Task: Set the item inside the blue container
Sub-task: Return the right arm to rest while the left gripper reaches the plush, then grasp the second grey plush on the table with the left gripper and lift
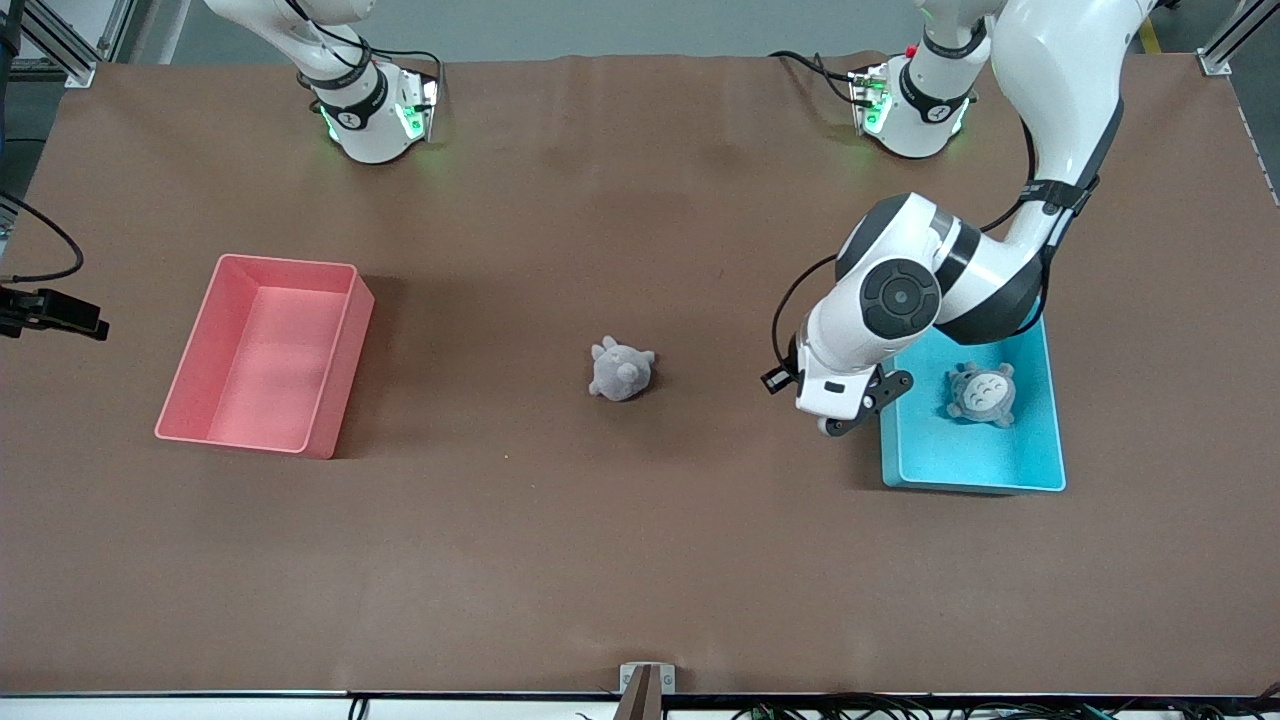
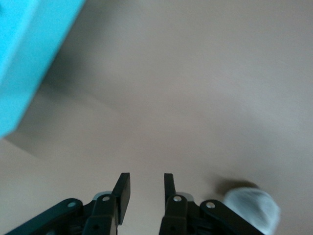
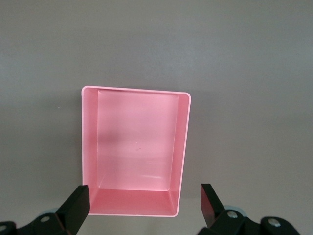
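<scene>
The blue container (image 1: 960, 450) stands toward the left arm's end of the table, with one grey plush toy (image 1: 982, 393) lying in it. A second grey plush toy (image 1: 620, 368) sits on the table's middle. My left gripper (image 1: 858, 412) hangs well above the bare table beside the container, on the side toward the middle plush. In the left wrist view my left gripper (image 2: 146, 178) is open with nothing between its fingers, the blue container (image 2: 24, 58) shows at one corner and the middle plush (image 2: 252, 210) is blurred at the edge. My right gripper (image 3: 144, 193) is open and empty, high over the pink bin (image 3: 183, 147).
The pink bin (image 1: 345, 330) stands empty toward the right arm's end of the table. Both arm bases stand along the table edge farthest from the front camera. A brown mat covers the table.
</scene>
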Robot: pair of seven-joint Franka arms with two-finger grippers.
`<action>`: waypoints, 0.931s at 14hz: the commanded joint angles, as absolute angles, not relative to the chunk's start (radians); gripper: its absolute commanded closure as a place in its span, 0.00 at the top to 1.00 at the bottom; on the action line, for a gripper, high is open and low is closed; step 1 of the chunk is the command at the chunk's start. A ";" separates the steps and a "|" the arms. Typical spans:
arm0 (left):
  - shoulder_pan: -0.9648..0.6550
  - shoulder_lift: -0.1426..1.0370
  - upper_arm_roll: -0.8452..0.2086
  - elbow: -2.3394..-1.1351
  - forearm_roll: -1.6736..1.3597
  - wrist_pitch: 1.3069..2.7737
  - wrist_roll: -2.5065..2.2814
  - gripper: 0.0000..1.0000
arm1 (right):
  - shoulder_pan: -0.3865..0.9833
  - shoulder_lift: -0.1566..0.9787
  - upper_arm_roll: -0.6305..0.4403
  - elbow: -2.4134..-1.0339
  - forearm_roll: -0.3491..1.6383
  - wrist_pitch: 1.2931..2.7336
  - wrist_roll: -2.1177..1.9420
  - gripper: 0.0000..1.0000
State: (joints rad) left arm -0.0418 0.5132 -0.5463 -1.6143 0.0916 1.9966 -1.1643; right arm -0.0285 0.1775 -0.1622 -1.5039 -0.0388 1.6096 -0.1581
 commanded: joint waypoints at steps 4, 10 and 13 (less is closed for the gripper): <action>-0.175 0.649 -0.543 -1.503 0.054 2.112 -1.383 0.39 | -0.022 0.179 -0.150 -1.494 -0.003 1.534 -0.166 1.00; -0.270 0.735 -0.538 -1.503 0.057 2.345 -1.531 0.53 | -0.015 0.141 -0.150 -1.548 -0.003 1.531 -0.164 1.00; -0.304 0.771 -0.535 -1.505 0.061 2.424 -1.569 0.61 | -0.014 0.069 -0.150 -1.626 -0.003 1.554 -0.166 1.00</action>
